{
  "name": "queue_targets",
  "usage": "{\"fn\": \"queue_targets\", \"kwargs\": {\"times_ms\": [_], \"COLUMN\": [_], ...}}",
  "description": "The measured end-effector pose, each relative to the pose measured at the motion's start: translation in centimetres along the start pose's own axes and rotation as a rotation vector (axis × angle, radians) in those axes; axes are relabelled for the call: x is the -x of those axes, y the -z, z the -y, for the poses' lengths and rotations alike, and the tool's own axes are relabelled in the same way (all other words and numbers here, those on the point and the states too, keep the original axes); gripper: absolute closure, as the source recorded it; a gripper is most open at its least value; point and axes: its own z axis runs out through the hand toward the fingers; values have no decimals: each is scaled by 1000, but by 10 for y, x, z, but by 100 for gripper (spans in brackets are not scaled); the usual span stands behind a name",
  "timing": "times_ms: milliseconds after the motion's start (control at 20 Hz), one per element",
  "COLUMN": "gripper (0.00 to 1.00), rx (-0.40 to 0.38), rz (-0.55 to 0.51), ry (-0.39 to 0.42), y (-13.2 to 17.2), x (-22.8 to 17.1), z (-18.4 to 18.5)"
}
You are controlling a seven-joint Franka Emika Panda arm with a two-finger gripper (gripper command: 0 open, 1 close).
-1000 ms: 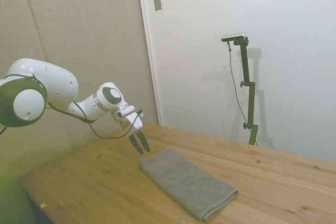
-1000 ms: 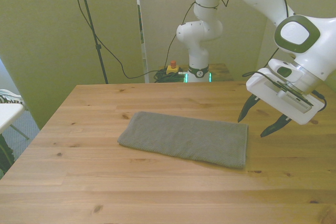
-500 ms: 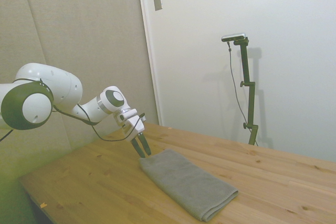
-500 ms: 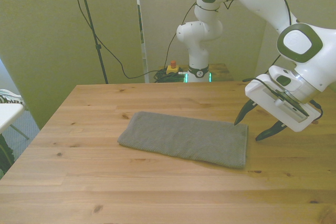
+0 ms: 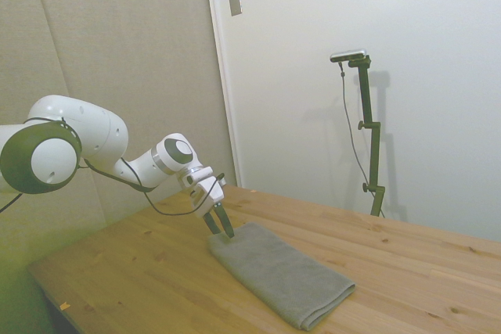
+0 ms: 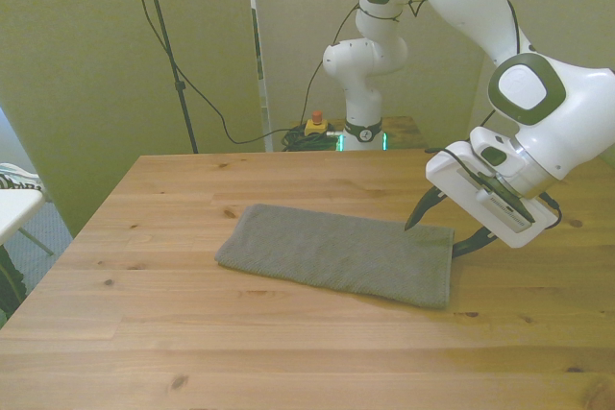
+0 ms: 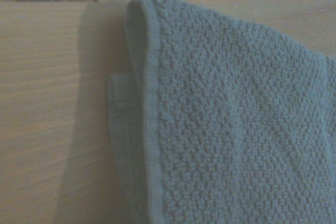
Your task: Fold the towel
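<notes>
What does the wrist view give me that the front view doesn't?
Wrist only: the towel's stitched hem close up, and a lower layer poking out beside it. Front only: the whole towel lying flat on the table, with the open gripper at its end on the front view's right. Both show grey towel on wood.

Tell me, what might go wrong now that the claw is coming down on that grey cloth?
The open claw sits at the short end of the soft grey terry-cloth towel, which is already folded in layers. It might pinch only the top layer, since a lower one peeks out beside it. Its tips are also close to the wooden table and could scrape it.
</notes>
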Motion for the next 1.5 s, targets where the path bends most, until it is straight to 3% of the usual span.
{"fn": "queue_targets", "kwargs": {"times_ms": [50,400,1500], "gripper": [100,100,100], "rx": [-7,-60,-72], "rz": [1,9,14], "ry": [0,-8,26], "y": [-1,-5,-7], "x": [0,-10,-13], "z": [-1,-8,-20]}}
